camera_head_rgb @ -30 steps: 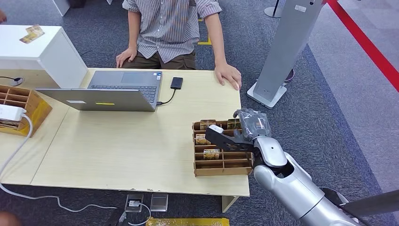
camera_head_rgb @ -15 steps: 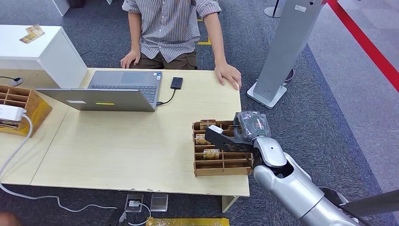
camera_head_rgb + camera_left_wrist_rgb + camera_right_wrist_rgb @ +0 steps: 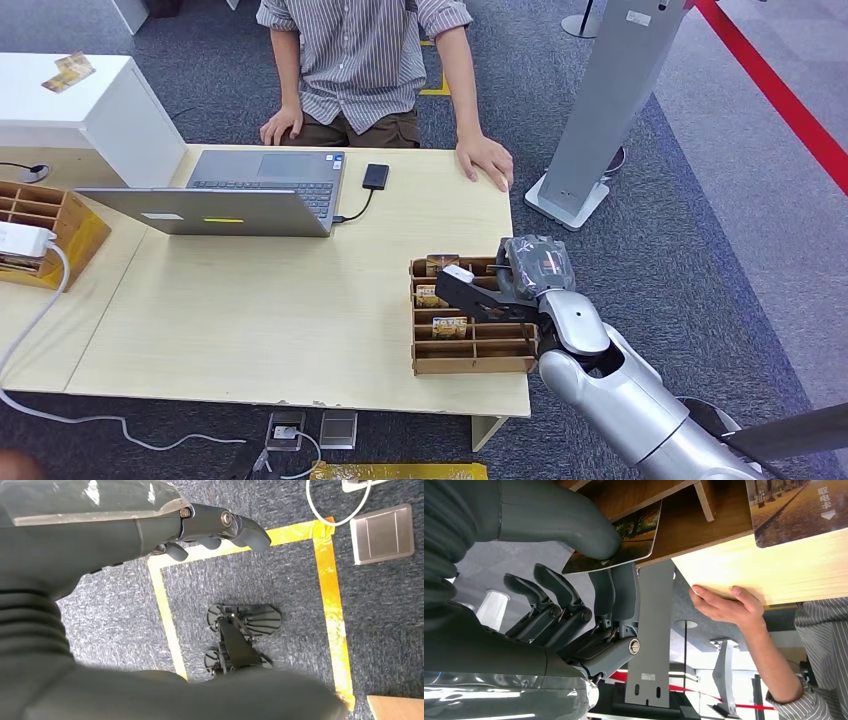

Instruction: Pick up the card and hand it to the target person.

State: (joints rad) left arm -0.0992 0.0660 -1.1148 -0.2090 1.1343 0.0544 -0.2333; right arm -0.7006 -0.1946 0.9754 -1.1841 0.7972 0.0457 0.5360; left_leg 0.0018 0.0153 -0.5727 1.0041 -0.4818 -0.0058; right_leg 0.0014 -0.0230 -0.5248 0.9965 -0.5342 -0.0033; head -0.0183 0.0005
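While my right hand [image 3: 528, 272] pinches a glossy photo-printed card [image 3: 621, 540] between thumb and fingers at the wooden divided tray [image 3: 470, 360], lower right of the head view, I judge the pick nearly done. Next it needs lifting clear of the thin partitions, then carrying toward the person [image 3: 365, 60] at upper centre. My left hand [image 3: 210, 527] hangs with curled fingers, holding nothing.
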